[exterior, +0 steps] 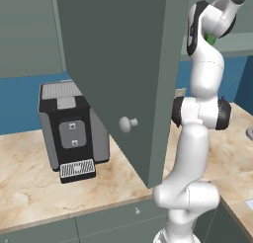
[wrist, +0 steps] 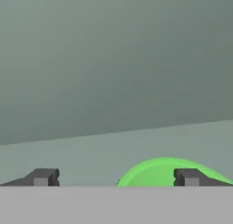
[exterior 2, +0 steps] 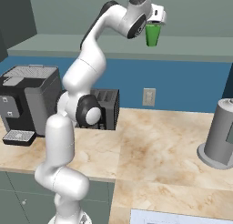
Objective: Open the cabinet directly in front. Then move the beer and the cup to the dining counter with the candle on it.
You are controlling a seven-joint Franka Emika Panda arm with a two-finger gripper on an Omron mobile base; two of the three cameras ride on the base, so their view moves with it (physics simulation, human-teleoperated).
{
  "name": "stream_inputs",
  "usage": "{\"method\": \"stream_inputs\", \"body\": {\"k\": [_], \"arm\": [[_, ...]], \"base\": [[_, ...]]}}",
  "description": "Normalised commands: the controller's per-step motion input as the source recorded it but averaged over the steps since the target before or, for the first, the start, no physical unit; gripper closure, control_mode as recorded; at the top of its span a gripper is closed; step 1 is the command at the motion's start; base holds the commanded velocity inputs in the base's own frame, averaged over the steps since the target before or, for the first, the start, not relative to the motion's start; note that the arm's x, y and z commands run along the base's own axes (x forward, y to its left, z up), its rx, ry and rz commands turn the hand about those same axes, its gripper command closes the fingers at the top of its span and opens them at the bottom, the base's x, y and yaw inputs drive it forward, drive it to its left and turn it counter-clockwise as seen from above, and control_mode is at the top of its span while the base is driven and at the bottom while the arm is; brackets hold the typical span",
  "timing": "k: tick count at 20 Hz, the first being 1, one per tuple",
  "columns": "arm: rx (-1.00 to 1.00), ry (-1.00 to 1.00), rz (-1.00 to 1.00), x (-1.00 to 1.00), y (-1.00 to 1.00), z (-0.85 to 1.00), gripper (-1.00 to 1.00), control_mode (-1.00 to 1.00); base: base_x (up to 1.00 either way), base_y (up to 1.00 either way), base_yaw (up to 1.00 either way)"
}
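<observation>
Green and tapered, the smooth cup [exterior 2: 153, 35] sits on the cabinet [exterior: 123, 64] shelf, whose flat door with its round pale knob [exterior: 127, 123] already hangs open. The gripper [wrist: 116, 177] hovers at the cup with fingers spread wide, one tip overlapping its rim. Judging by this, the cup's pickup is in hand; next the jaws must straddle its slick wall and close.

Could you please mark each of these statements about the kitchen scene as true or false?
1. The tall grey-green cabinet door with its round pale knob stands open. True.
2. The gripper is shut. False: its finger tips stand wide apart.
3. The small bright green cup stands on the cabinet shelf. True.
4. The black coffee machine sits on the floor. False: it sits on the marble worktop.
5. The cup lies tipped over. False: it is upright.
</observation>
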Motion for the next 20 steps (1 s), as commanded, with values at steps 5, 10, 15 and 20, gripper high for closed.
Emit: {"method": "stream_inputs", "body": {"k": [5, 10, 15, 20], "arm": [[-0.02, 0.03, 0.00, 0.00, 0.00, -0.22, 1.00, -1.00], [0.00, 0.00, 0.00, 0.00, 0.00, -0.01, 1.00, -1.00], [0.00, -0.05, 0.00, -0.02, 0.00, 0.00, 1.00, -1.00], [0.02, -0.35, 0.00, -0.25, -0.02, 0.10, 1.00, -1.00]], "base": [[0.00, 0.00, 0.00], [0.00, 0.00, 0.00], [0.00, 0.00, 0.00], [0.00, 0.00, 0.00]]}}
